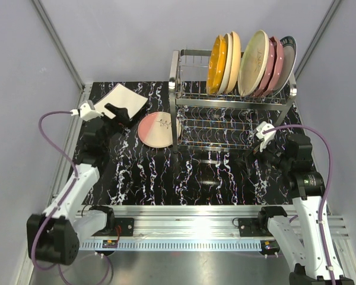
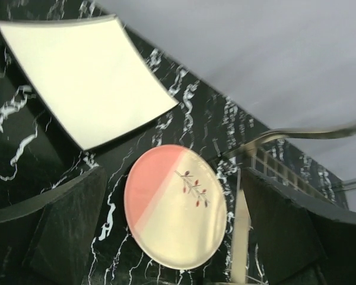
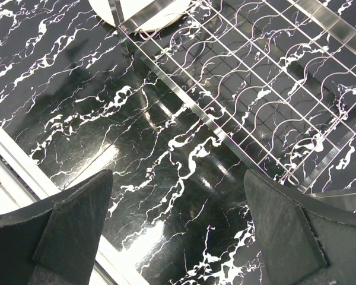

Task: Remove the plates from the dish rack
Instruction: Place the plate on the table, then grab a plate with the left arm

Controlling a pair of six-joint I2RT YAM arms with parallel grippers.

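The table (image 1: 142, 178) is patterned as black marble with white veins. The square plate (image 1: 126, 98) is white. The round plate (image 1: 157, 129) is divided into pink and cream, and a twig with red leaves is drawn on it. The rack (image 1: 225, 127) is shiny chrome. In it an orange plate (image 1: 216, 65), a cream plate (image 1: 232, 56), a pale plate (image 1: 253, 62) and dotted pink plates (image 1: 273, 65) are seen. The cables (image 1: 47, 133) are purple.

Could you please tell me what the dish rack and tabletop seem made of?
The shiny two-tier wire dish rack looks like chrome-plated metal: thin bright rods with mirror glints. The black white-veined tabletop looks like polished marble or a laminate imitation; it reflects light.
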